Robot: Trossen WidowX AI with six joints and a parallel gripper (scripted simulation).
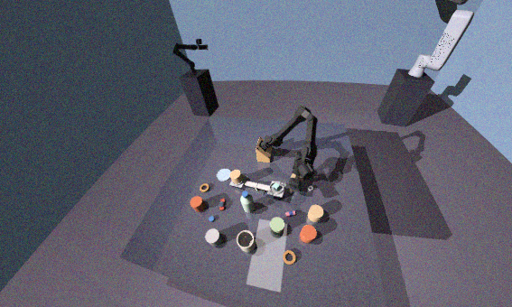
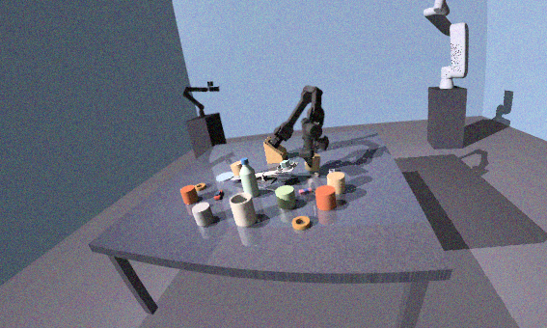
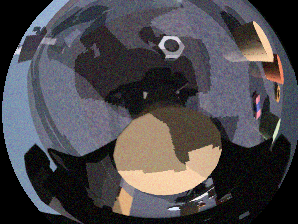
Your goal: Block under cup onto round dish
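My top view looks steeply down from afar; my exterior watches low across the table [image 2: 377, 251]; both share it; my wrist stares straight down, close.
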